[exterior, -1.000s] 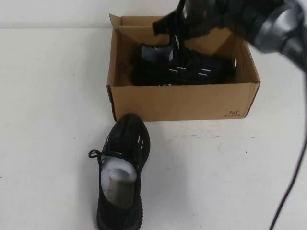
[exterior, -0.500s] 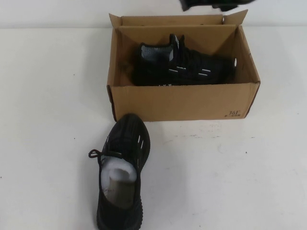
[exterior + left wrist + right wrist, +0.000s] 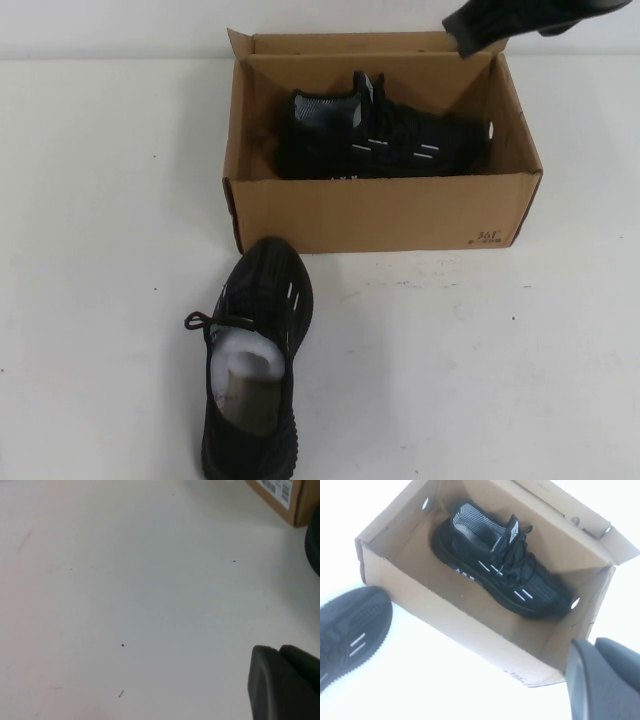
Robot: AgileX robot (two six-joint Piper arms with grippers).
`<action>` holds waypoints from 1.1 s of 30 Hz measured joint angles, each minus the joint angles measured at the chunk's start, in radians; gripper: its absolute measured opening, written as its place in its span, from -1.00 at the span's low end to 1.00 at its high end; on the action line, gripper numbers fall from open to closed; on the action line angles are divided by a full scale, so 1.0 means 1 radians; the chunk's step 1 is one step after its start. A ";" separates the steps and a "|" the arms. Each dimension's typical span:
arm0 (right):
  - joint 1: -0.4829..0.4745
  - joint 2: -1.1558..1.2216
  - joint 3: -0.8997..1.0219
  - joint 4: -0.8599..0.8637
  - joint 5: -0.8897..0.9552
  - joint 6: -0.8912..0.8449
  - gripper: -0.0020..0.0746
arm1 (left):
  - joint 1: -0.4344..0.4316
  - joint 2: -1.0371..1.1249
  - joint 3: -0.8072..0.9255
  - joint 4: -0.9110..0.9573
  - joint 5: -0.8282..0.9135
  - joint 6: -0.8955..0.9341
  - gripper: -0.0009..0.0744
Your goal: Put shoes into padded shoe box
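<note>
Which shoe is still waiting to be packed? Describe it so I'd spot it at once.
Find the brown cardboard box on the white table; one black sneaker already lies inside. The shoe outside the box sits in front of the box's left corner, toe toward it, white paper stuffing showing. The right hand hovers over the box's far right corner; the left hand hovers over bare table.

One sneaker boxed (other outside)
</note>
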 joint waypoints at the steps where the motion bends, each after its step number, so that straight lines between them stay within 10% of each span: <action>1: -0.005 0.002 0.002 -0.019 0.000 0.000 -0.96 | 0.000 0.000 0.000 0.000 0.000 0.000 -0.99; 11: -0.043 -0.209 0.430 -0.168 -0.335 0.054 -0.96 | 0.000 0.000 0.000 0.000 0.002 0.000 -0.99; 22: -0.527 -0.643 1.347 0.011 -1.291 0.142 -0.96 | 0.000 -0.002 0.000 0.000 0.002 0.000 -0.99; 33: -0.815 -1.203 1.840 0.103 -1.414 0.248 -0.96 | 0.000 -0.002 0.000 0.000 0.002 0.000 -0.99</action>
